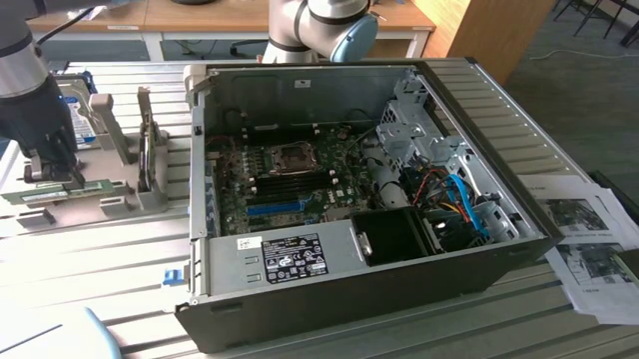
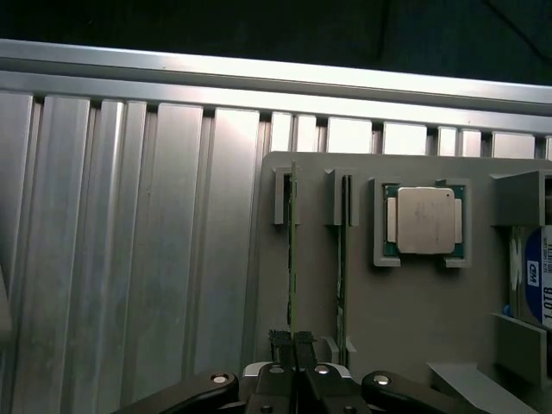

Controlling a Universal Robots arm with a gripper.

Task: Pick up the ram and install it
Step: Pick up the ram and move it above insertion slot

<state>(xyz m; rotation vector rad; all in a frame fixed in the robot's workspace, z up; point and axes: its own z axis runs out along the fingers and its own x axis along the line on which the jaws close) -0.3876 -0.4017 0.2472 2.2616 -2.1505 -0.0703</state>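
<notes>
Pincer [image 2: 291,339] is pinching the ram [image 2: 292,250] across its thin edge near one end, stick running away from it in the grey holder [image 2: 405,310]; probably light, stiff, fragile, so gripping edges only.

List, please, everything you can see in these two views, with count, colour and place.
long thin green ram stick: one, green, in a holder slot, between the fingers
second green ram stick: one, green, neighbouring slot
grey plastic holder tray: one, grey, on the table
square silver processor chip: one, silver, in a holder pocket
blue-labelled hard drive: one, silver and blue, at the holder's end
open black computer case: one, black, mid-table, motherboard exposed
white printed sheets: several, white, exterior view's right of the case
ribbed aluminium table: one, silver, under everything
gripper: one, black fingers closed on the ram stick
</notes>
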